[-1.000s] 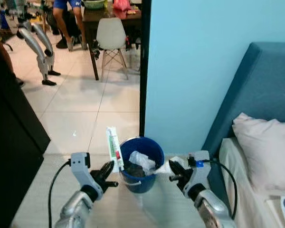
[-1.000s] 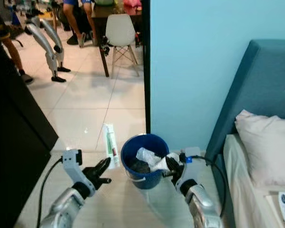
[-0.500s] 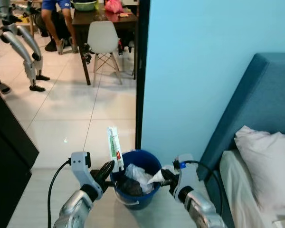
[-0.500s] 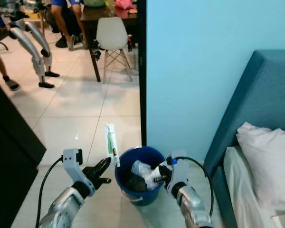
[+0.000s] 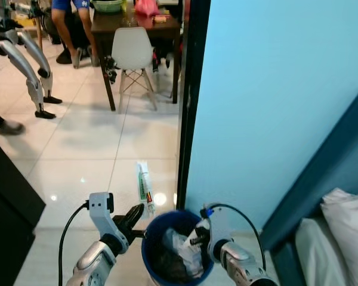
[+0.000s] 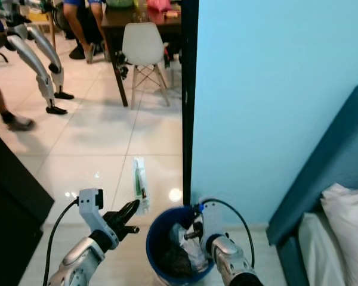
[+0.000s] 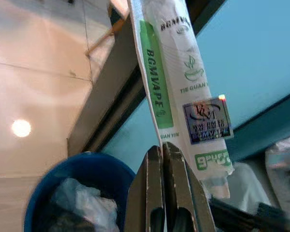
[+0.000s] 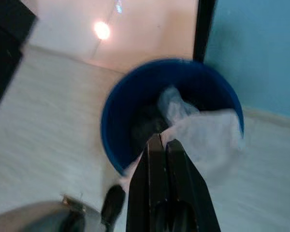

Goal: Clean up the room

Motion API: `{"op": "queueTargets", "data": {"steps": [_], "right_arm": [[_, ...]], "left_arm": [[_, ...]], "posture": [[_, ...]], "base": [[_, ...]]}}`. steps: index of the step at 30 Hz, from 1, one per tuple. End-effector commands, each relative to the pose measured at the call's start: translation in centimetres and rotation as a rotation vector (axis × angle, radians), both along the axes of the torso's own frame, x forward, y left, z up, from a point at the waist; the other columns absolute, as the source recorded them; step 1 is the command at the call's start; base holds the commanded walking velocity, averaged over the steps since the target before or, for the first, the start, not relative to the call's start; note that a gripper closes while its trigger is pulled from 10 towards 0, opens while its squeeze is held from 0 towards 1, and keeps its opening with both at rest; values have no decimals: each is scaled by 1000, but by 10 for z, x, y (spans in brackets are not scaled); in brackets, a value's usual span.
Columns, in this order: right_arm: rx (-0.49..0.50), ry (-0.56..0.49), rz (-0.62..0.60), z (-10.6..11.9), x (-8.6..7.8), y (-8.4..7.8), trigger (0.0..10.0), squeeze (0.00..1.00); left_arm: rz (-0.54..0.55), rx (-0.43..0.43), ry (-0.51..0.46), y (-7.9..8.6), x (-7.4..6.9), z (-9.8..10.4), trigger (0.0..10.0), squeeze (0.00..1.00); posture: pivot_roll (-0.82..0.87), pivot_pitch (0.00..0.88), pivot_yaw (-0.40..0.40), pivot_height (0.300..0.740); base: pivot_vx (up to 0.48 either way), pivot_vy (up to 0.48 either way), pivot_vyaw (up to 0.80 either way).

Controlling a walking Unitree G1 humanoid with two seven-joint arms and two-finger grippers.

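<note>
My left gripper (image 5: 137, 213) is shut on the lower end of a long white and green packet (image 5: 144, 187), which stands upright just left of the blue bucket (image 5: 150, 257). In the left wrist view the fingers (image 7: 154, 166) pinch the packet (image 7: 179, 87) above the bucket's rim (image 7: 94, 162). My right gripper (image 5: 197, 236) is shut on a crumpled white paper (image 8: 210, 137) and hangs over the right side of the bucket's opening (image 8: 117, 108). The bucket holds dark scraps and white wrappers.
A black door frame (image 5: 191, 113) and a light blue wall stand straight behind the bucket. A teal headboard (image 5: 328, 190) and pillow (image 5: 353, 217) are at the right, black furniture (image 5: 6, 205) at the left. Beyond the doorway are a white chair (image 5: 133, 50), a dark table, a seated person, a walking foot (image 5: 9, 126) and another robot's legs (image 5: 33, 65).
The camera has come closer, so the bucket now sits low in view. My right gripper has carried the white paper from beside the rim to over the opening. A person's foot has stepped nearer.
</note>
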State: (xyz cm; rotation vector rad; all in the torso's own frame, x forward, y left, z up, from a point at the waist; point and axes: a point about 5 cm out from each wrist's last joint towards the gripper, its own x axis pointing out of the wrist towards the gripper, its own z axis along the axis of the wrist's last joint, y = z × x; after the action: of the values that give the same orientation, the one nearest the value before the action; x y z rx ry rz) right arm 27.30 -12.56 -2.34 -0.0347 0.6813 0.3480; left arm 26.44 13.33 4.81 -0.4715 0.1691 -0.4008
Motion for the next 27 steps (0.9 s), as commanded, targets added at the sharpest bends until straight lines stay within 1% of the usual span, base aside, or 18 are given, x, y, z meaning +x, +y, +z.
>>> {"op": "queueTargets", "data": {"steps": [1, 2, 5, 6, 12, 13, 16, 18, 19, 20, 21, 23, 24, 27], "right_arm": [[-54, 61, 18, -9, -8, 1, 10000, 0], [-54, 61, 18, -9, -8, 1, 10000, 0], [-113, 129, 59, -19, -18, 8, 10000, 0], [-113, 129, 59, -19, -18, 8, 10000, 0], [-143, 128, 55, -19, -17, 12, 10000, 0], [-143, 128, 55, -19, -17, 12, 10000, 0], [-137, 106, 35, -18, -15, 12, 10000, 0], [-142, 97, 34, -17, -14, 12, 10000, 0], [-165, 80, 39, -17, -14, 11, 10000, 39], [-165, 80, 39, -17, -14, 11, 10000, 39], [-197, 54, 49, -15, -12, 11, 10000, 741], [-197, 54, 49, -15, -12, 11, 10000, 741], [-206, 27, 50, -13, -9, 11, 10000, 1000], [-182, 8, 37, -10, -5, 14, 10000, 1000]], "left_arm": [[-19, 10, 15, -3, -4, -2, 10000, 0], [-19, 10, 15, -3, -4, -2, 10000, 0], [-26, 10, 11, -4, -11, 1, 10000, 0], [-26, 10, 11, -4, -11, 1, 10000, 0], [-28, 17, 19, 0, -27, 3, 10000, 0], [-28, 17, 19, 0, -27, 3, 10000, 0], [-25, 13, 30, 0, -35, 4, 10000, 0], [-24, 10, 32, 0, -36, 5, 10000, 0], [-27, 4, 34, -1, -41, 7, 10000, 0], [-27, 4, 34, -1, -41, 7, 10000, 0], [-34, -1, 38, -3, -44, 8, 10000, 0], [-34, -1, 38, -3, -44, 8, 10000, 0], [-41, 1, 45, -3, -47, 9, 10000, 0], [-43, 8, 51, -1, -49, 10, 10000, 0]], "posture": [[-5, 158, 5, 740], [-5, 158, 5, 740], [33, 192, 11, 740], [33, 192, 11, 740], [76, 251, 17, 740], [76, 251, 17, 740], [93, 286, 15, 740], [93, 286, 15, 740], [108, 312, 16, 740], [108, 312, 16, 740], [117, 318, 17, 740], [117, 318, 17, 740], [128, 326, 18, 740], [129, 329, 19, 740]], "base": [[0, 0, 0], [0, 0, 0], [0, 0, 0], [0, 0, 0], [0, 0, 0], [0, 0, 0], [0, 0, 0], [0, 0, 0], [0, 0, 0], [0, 0, 0], [0, 0, 0], [0, 0, 0], [0, 0, 0], [0, 0, 0]]}}
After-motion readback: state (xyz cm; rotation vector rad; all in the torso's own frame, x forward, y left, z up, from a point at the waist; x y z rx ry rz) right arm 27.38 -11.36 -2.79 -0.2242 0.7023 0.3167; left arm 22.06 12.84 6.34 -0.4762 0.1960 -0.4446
